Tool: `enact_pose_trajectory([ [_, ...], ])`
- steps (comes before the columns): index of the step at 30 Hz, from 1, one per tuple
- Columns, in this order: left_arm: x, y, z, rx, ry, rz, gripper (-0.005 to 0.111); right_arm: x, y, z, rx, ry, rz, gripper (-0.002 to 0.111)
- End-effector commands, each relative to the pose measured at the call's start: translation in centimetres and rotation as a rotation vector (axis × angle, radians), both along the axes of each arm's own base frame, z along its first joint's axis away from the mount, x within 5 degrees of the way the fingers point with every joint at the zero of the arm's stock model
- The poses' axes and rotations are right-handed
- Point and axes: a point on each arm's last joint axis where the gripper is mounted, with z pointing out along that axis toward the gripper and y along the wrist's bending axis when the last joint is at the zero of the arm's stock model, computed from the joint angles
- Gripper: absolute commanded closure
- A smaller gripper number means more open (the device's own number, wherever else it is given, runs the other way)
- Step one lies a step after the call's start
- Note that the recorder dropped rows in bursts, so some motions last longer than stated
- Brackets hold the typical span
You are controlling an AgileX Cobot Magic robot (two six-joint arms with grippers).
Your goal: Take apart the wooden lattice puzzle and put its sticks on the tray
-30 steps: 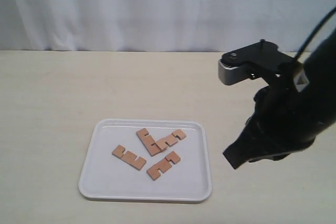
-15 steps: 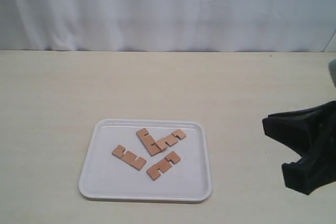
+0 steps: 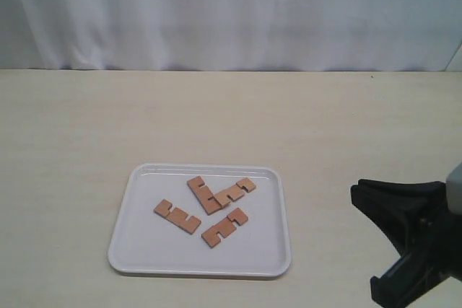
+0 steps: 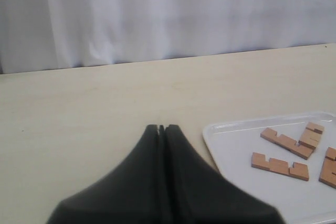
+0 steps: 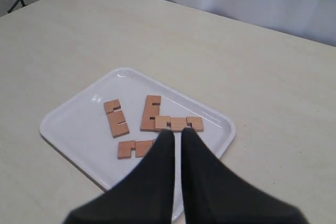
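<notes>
A pale table [image 3: 86,128] runs back to a white curtain [image 3: 216,12]. The tray [image 3: 144,247] lies near the middle, unobstructed. The right arm [image 3: 419,243] (cut off at the near right corner) stands apart from it. The left claw [image 4: 160,127] and the right claw [image 5: 174,132] are pinched together, empty. Four sticks [image 3: 177,216] lie loose on the tray, two touching.

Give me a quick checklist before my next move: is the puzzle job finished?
1. Four sticks on the tray: ok, all lie inside the rim.
2. Puzzle fully apart: cannot tell; the touching pair meets at one end and may or may not be interlocked.
3. Left tool empty: ok, shut on nothing.
4. Right tool empty: ok, fingers nearly together with nothing between them.
5. No stick on the table: ok in these views.
</notes>
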Motion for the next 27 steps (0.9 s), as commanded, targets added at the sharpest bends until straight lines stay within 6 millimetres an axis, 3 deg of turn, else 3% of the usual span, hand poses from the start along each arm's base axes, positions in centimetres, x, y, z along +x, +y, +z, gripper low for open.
enact_pose_trajectory([
  [1,0.0,0.0,0.0,-0.005,-0.012,-0.001,0.107,-0.6,-0.4,-1.4,-0.024,0.014,0.005,0.104],
  [7,0.0,0.0,0.0,-0.005,-0.012,-0.001,0.107,-1.6,-1.0,-4.4,-0.064,0.097,0.0,0.104],
  [16,0.0,0.0,0.0,-0.005,-0.012,-0.001,0.107,-3.8,-2.4,-7.8,0.078,0.251,-0.097,0.104],
  [27,0.0,0.0,0.0,-0.005,-0.012,-0.001,0.107,-5.2,-3.2,-6.7,0.158,0.155,-0.074,0.104],
])
